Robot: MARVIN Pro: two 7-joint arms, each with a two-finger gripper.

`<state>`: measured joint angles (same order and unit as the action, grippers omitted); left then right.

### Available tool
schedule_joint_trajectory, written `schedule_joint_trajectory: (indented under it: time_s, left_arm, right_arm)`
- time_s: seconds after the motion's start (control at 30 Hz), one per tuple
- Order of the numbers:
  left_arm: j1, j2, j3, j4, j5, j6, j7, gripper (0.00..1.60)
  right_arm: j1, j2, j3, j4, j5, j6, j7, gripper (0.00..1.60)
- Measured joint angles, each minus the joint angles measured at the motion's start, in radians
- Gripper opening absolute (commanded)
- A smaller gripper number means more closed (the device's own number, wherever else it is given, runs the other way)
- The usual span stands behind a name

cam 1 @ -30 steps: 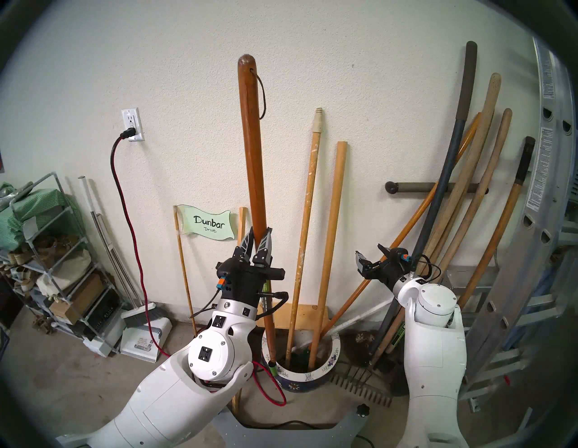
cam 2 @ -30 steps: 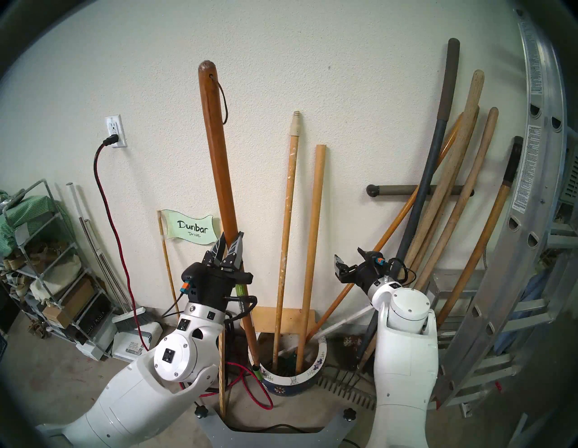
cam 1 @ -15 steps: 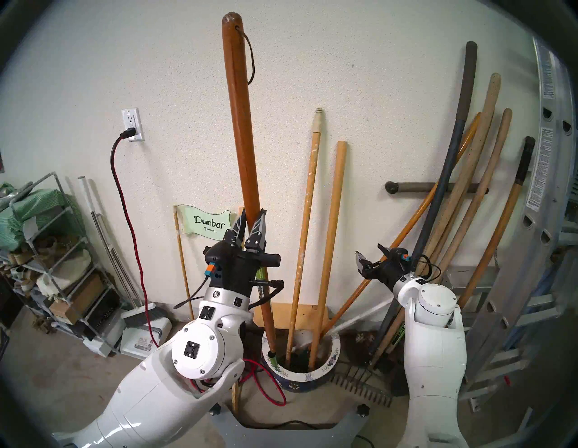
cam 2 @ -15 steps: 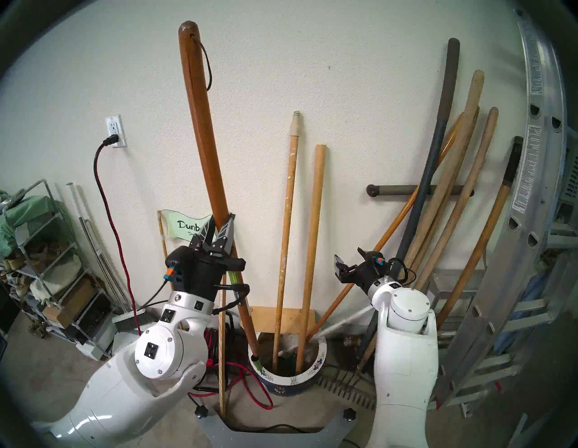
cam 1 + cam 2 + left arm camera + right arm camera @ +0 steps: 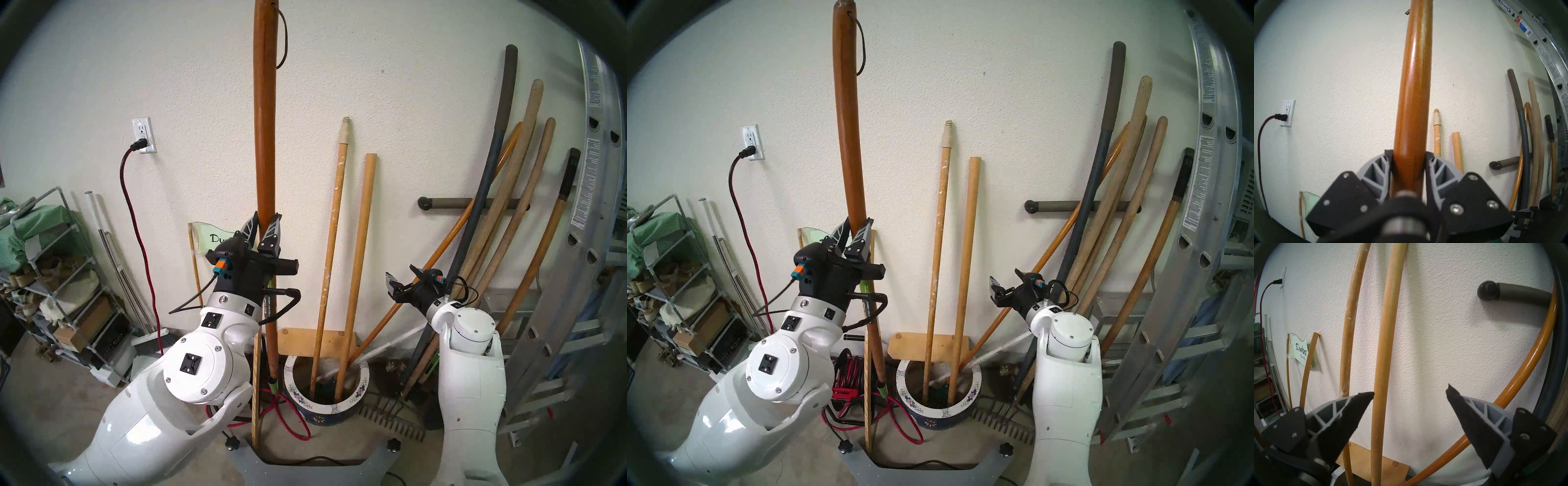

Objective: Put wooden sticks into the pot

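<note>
Head view: left gripper (image 5: pixel 266 226) clamped on the reddish-brown pole (image 5: pixel 265 135), fingers on either side of the shaft, roughly mid-length.
Left wrist view: same grip close up; both fingers (image 5: pixel 1380 171) pressed against the reddish-brown pole (image 5: pixel 1412 101), no gap visible.
Grip height: a mid-shaft hold probably balances the long pole and keeps it near upright; top end runs out of frame above the hand.
Pole foot: green-tipped lower end (image 5: pixel 273 386) hangs below the hand, left of the pot (image 5: pixel 353 400) rim and outside it; looks clear of the floor, cannot confirm.
Judgement: lifted so the foot can clear the rim; still needs shifting to the hand's right before lowering.
Pot contents: flecked pole (image 5: pixel 330 244) and plain dowel (image 5: pixel 359 244) stand in the pot, right of the left gripper, tops leaning on the wall.
Right gripper (image 5: pixel 1410 394): jaws wide apart, holding nothing; plain dowel (image 5: pixel 1384 361) just beyond its left fingertip.
Risk: cord loop (image 5: pixel 282 40) near the pole top could snag; slat (image 5: pixel 256 390) stands just beside the pole foot.
</note>
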<state>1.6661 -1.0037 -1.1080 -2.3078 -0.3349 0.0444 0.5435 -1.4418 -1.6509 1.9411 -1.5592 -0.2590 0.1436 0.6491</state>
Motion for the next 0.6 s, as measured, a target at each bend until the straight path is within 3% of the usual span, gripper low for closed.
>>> schedule_joint_trajectory:
  time_s: [0.37, 0.6]
  left_arm:
    - [-0.063, 0.022, 0.005, -0.030, -0.141, 0.207, 0.047, 0.00]
    - [-0.132, 0.010, 0.025, 0.013, -0.191, 0.352, 0.062, 0.00]
  right_arm:
    - [0.000, 0.000, 0.000, 0.000, 0.000, 0.000, 0.000, 1.60]
    - [0.000, 0.000, 0.000, 0.000, 0.000, 0.000, 0.000, 1.60]
